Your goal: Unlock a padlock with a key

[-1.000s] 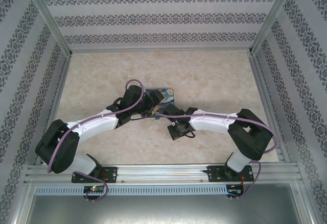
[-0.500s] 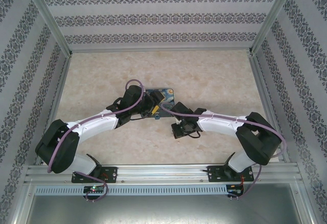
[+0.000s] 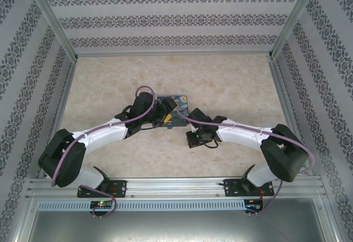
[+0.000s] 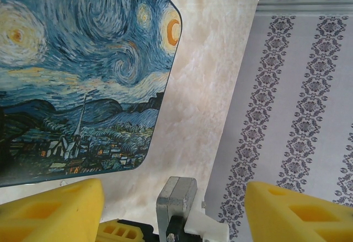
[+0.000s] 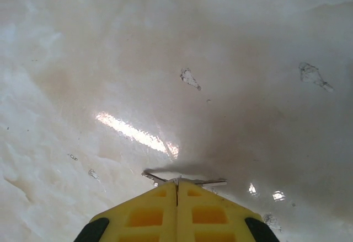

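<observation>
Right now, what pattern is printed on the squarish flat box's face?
The box carries a swirling blue-and-yellow starry-night painting; the left wrist view shows it best.

- The tabletop (image 3: 231, 82) is a glossy, pale beige slab veined like marble, running from the middle out to 12 o'clock.
- At 12 o'clock the back wall (image 3: 176, 19) is papered white with horizontal bands of dark damask ornament.
- The left wall (image 3: 22, 87) at 9 o'clock and the right wall (image 3: 325, 87) at 3 o'clock wear the same paper, with the bands running away from me.
- Slim aluminium posts (image 3: 52, 19) slant up at 10 and 2 o'clock.
- An aluminium rail (image 3: 176, 187) closes the near edge at 6 o'clock, with a perforated strip (image 3: 176, 204) and grey sheet metal (image 3: 176, 225) below it.
- Up close, a bright streak of glare (image 5: 135, 134) and small scuffs (image 5: 190, 78) mark the surface.
</observation>
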Action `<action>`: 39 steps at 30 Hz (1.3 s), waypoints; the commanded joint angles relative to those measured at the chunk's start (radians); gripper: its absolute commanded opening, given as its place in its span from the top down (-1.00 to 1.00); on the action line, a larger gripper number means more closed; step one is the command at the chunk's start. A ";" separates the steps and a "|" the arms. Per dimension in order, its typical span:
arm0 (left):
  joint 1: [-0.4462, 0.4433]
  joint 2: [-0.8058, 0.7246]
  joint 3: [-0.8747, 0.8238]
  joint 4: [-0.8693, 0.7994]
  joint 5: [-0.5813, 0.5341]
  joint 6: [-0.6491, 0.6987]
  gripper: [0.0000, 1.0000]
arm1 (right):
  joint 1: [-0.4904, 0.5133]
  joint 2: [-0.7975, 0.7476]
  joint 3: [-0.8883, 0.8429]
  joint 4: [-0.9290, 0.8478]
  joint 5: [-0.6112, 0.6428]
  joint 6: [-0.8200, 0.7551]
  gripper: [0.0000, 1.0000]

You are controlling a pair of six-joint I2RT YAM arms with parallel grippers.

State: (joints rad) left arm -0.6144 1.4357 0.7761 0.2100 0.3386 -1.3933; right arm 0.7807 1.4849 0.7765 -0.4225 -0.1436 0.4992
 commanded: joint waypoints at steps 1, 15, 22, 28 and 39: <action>-0.008 0.005 -0.009 0.031 -0.007 -0.012 -0.37 | -0.008 -0.005 -0.013 -0.014 -0.008 0.013 1.00; -0.009 0.005 -0.008 0.028 -0.007 -0.012 -0.37 | 0.008 0.040 -0.016 -0.004 -0.012 0.025 1.00; -0.009 0.010 -0.001 0.027 -0.004 -0.013 -0.37 | 0.007 0.017 0.001 -0.022 0.008 0.038 0.16; -0.009 0.012 0.002 0.025 -0.003 -0.012 -0.37 | 0.009 0.025 0.028 -0.036 0.034 0.064 -0.03; -0.009 0.007 -0.008 0.031 -0.006 -0.015 -0.37 | 0.044 0.104 0.083 -0.084 0.129 0.173 -0.14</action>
State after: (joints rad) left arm -0.6144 1.4414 0.7761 0.2100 0.3386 -1.3960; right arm 0.8097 1.5608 0.8410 -0.4641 -0.0650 0.6216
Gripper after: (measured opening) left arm 0.685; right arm 0.570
